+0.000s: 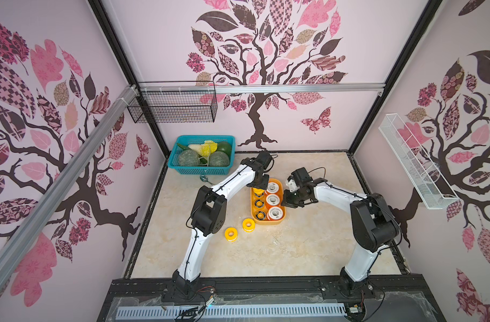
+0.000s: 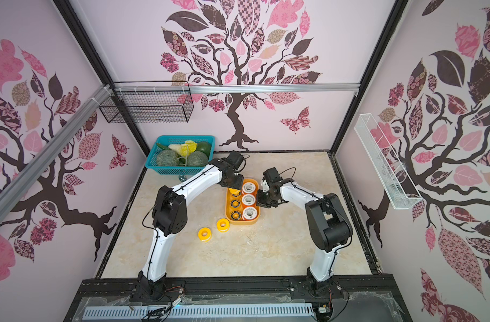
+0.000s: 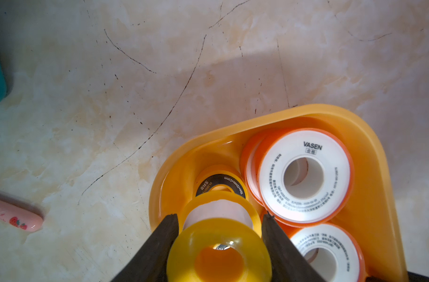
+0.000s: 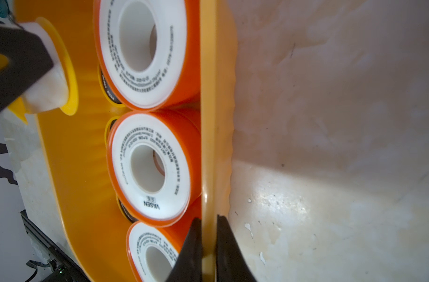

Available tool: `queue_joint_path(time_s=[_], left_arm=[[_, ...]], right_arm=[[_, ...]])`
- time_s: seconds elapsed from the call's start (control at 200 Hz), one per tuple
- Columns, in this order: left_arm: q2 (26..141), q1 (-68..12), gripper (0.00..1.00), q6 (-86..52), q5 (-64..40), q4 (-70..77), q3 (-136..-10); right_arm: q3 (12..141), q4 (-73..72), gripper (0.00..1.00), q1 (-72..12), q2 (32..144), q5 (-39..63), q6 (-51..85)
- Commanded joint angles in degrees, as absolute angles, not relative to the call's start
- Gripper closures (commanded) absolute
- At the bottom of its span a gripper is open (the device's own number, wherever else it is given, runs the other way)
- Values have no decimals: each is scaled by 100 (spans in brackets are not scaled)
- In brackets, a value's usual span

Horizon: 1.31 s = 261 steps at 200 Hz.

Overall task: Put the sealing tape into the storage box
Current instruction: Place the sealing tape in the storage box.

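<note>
Left tool (image 3: 219,217) pinches sealing tape (image 3: 215,232) over roll-crowded storage box (image 3: 369,156); right tool (image 4: 208,219) pinches rim.

A robot test booth: tree-papered walls (image 1: 165,41), aluminium rail (image 1: 294,88), two arms (image 1: 195,251) at a marble-look table (image 1: 266,251).

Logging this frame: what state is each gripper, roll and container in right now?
storage box: partly filled
held yellow roll: gripped, over storage box
left gripper: shut on held yellow roll
right gripper: shut on storage box wall
orange-and-white rolls: three stacks, flat inside box
black-labelled rolls: flat inside box
loose yellow rolls: two, flat on table
teal basket: full of produce
</note>
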<state>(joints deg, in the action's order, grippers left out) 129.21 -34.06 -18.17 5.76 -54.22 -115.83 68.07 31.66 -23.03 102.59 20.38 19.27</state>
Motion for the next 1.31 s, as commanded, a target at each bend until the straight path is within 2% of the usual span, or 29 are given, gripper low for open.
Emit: queue_joint_path(time_s=[0.0, 1.3], left_arm=[[13075, -3411, 43, -1767, 615, -5487, -11690], [13254, -3418, 38, -1818, 520, -5524, -11892]], right_arm=[[6796, 3360, 86, -2357, 10046, 2076, 1878], [6818, 3437, 86, -2363, 10055, 2110, 1828]])
